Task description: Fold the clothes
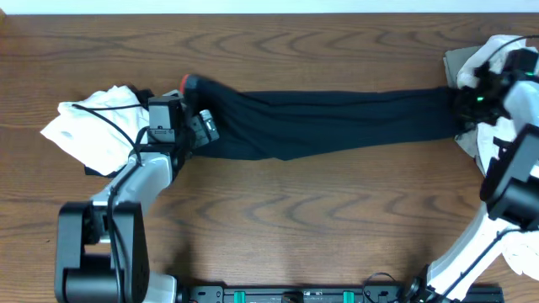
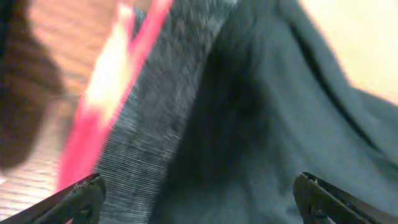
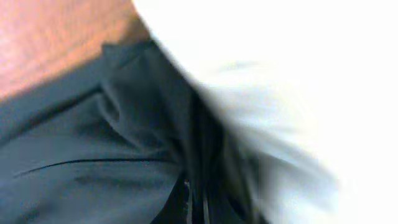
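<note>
Both grippers we see: left gripper [image 1: 205, 126] wide open over the waistband [image 2: 149, 124] of the black pants [image 1: 337, 122], right gripper [image 1: 470, 99] closed on their leg end.

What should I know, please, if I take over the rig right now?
Left hand: open, over the red-and-grey waistband of the black pants.
Right hand: shut on the pants' leg end.
Pants lie stretched full length across the table; white top heaped at the left, more white clothes at the right.
Done: pants laid out. Left: grip the waistband, fold the pants, then the rest.
</note>
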Motion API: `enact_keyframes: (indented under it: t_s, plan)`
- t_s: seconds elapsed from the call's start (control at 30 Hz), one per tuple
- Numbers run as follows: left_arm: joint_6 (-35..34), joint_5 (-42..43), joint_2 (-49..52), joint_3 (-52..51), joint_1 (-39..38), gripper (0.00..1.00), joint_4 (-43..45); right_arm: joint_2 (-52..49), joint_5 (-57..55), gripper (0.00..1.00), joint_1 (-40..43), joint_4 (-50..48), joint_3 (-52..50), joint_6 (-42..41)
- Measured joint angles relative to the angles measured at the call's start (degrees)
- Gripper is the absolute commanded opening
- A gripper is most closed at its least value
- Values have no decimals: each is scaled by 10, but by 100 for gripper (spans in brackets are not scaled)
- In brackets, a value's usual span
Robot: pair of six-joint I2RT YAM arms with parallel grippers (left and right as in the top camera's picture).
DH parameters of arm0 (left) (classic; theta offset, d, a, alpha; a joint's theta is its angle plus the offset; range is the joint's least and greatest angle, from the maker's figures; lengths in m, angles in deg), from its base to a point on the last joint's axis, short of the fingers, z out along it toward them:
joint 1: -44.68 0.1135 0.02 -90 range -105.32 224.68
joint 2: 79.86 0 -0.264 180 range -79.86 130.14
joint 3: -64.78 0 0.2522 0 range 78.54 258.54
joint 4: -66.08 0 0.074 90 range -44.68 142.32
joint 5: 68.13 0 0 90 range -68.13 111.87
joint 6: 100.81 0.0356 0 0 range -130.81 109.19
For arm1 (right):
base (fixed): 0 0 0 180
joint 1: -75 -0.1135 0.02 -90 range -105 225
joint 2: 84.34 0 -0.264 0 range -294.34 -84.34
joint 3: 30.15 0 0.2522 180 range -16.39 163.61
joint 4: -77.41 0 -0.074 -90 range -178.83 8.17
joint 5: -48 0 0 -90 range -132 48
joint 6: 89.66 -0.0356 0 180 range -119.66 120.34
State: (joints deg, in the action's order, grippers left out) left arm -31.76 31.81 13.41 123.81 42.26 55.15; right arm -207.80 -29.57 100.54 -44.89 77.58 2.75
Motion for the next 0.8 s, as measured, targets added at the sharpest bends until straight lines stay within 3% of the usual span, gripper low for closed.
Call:
enact_keyframes:
  t_s: [0.33,0.8]
  plan:
    - [0,7,-32,0,-23,98,-61,106,-18,1,2,50,0,-5]
    - [0,9,-32,-2,-23,98,-120,141,-29,1,-230,151,0,-45]
